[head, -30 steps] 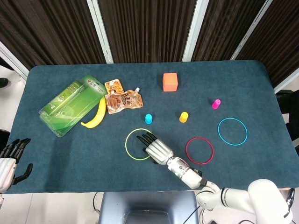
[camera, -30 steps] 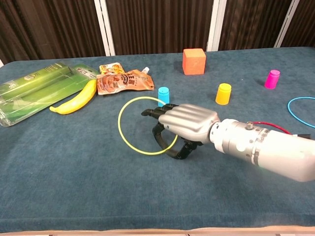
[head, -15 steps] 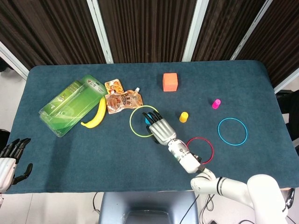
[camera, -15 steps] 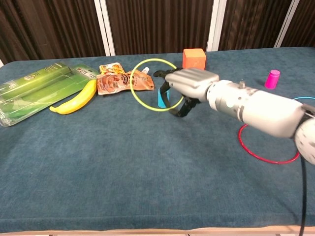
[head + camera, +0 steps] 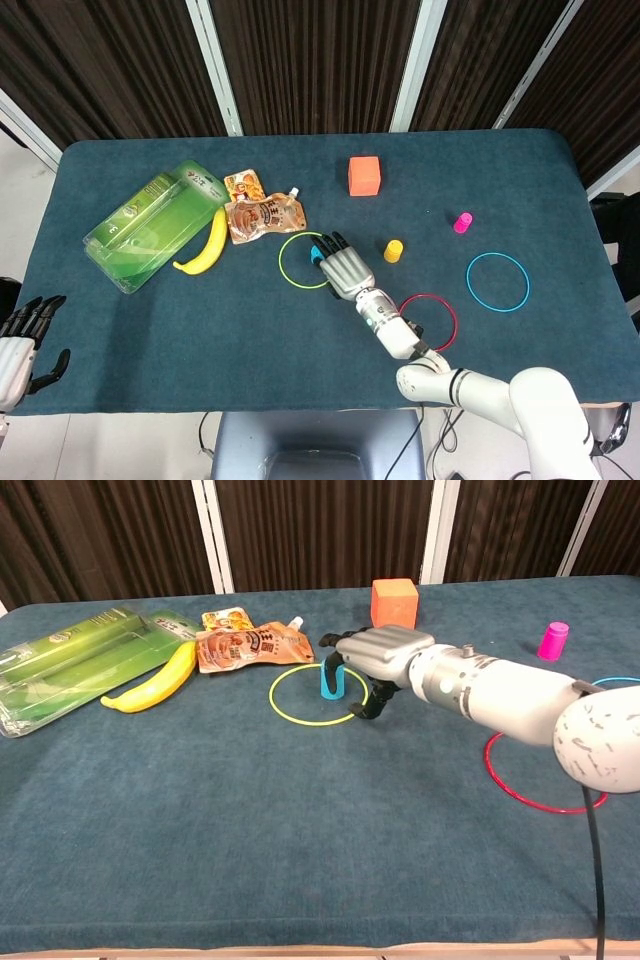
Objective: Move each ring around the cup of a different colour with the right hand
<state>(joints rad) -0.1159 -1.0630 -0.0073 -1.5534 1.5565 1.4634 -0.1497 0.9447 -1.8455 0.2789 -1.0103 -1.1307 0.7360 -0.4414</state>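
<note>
A yellow-green ring (image 5: 287, 272) (image 5: 290, 712) lies flat on the blue cloth around the small blue cup (image 5: 316, 252) (image 5: 331, 678). My right hand (image 5: 345, 270) (image 5: 380, 655) is low over the ring's right edge, beside the cup, and its fingers and thumb still curl about the rim. A yellow cup (image 5: 394, 250) stands just right of the hand; my arm hides it in the chest view. Further right are a pink cup (image 5: 462, 222) (image 5: 553, 640), a red ring (image 5: 455, 320) (image 5: 520, 798) and a blue ring (image 5: 498, 254). My left hand (image 5: 20, 345) hangs off the table's near-left edge, holding nothing.
An orange cube (image 5: 364, 175) sits at the back. A banana (image 5: 203, 245), a green package (image 5: 150, 225) and an orange pouch (image 5: 262, 215) lie at the left. My right forearm crosses the red ring's left side.
My right hand carried the yellow-green ring from the near middle up over the blue cup and lowered it; the ring went from tilted in the air to flat around the cup.
</note>
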